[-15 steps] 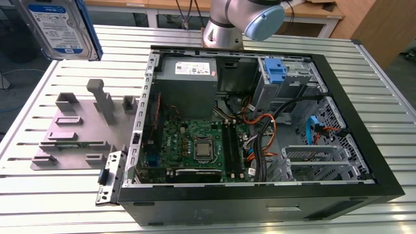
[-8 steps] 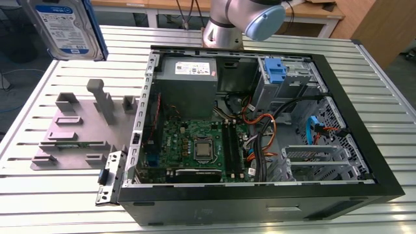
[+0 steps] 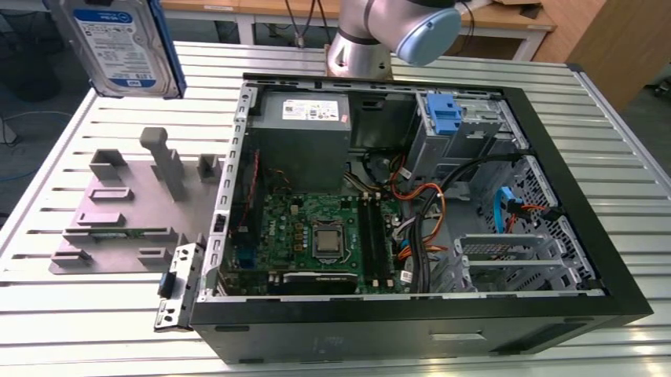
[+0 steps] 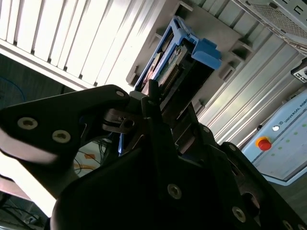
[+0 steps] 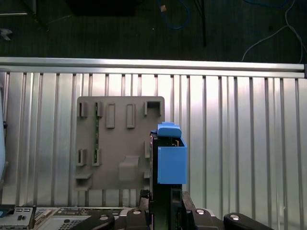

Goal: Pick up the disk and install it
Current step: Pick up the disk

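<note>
The disk (image 3: 118, 45), silver with a white-and-blue label and blue side rails, hangs in the air above the table's far corner on the exterior view's left. In both wrist views my gripper (image 5: 162, 195) is shut on it. The disk (image 5: 171, 163) stands edge-on between the black fingers (image 4: 152, 103), its blue rail end (image 4: 207, 51) pointing away from the wrist. Below the disk lies the grey fixture plate (image 5: 120, 143). The open computer case (image 3: 587, 259) lies flat on the exterior view's right, with a drive bay (image 3: 461, 126) at its far end.
The grey fixture plate (image 3: 126, 212) has several upright posts. A bare blue bracket (image 3: 445, 114) sits in the case's bay, beside cables (image 3: 441, 196), the mainboard (image 3: 320, 236) and a grey power supply (image 3: 302, 118). The arm's base (image 3: 362, 47) stands behind the case. A control box with a red button (image 4: 263, 142) is nearby.
</note>
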Motion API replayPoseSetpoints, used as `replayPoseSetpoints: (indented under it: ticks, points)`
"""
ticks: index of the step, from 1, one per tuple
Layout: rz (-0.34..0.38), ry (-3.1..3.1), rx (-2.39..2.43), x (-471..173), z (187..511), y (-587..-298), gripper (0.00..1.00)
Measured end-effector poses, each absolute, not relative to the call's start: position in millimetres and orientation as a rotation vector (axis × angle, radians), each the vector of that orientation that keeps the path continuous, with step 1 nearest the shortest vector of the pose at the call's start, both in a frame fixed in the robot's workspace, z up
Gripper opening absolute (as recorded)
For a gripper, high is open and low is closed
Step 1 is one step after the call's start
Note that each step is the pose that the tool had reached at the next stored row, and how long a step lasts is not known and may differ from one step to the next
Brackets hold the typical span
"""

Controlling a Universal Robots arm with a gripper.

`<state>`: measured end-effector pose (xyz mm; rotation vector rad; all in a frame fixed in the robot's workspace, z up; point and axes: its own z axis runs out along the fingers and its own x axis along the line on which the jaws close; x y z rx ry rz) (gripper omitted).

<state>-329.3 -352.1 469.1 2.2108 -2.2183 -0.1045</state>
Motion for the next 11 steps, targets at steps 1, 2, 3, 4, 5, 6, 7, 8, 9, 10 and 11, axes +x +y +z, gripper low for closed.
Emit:
replayPoseSetpoints:
  ticks: [1,2,3,4,5,6,7,8,9,10,11]
  points:
    - [-0.104,-2.219,2.210,-328,469,-352,0.35]
    - [-0.104,-2.220,2.210,-326,469,-352,0.35]
    - [-0.105,-2.220,2.209,-324,469,-352,0.35]
    - [-0.105,-2.221,2.209,-322,469,-352,0.35]
    - [-0.105,-2.221,2.208,-320,469,-352,0.35]
    - [-0.105,-2.221,2.208,-318,469,-352,0.35]
    - [-0.105,-2.222,2.207,-317,469,-352,0.35]
    - [-0.105,-2.223,2.207,-315,469,-352,0.35]
    - [-0.104,-2.223,2.206,-313,469,-352,0.35]
    - [-0.105,-2.223,2.206,-312,469,-352,0.35]
    - [-0.105,-2.224,2.205,-310,469,-352,0.35]
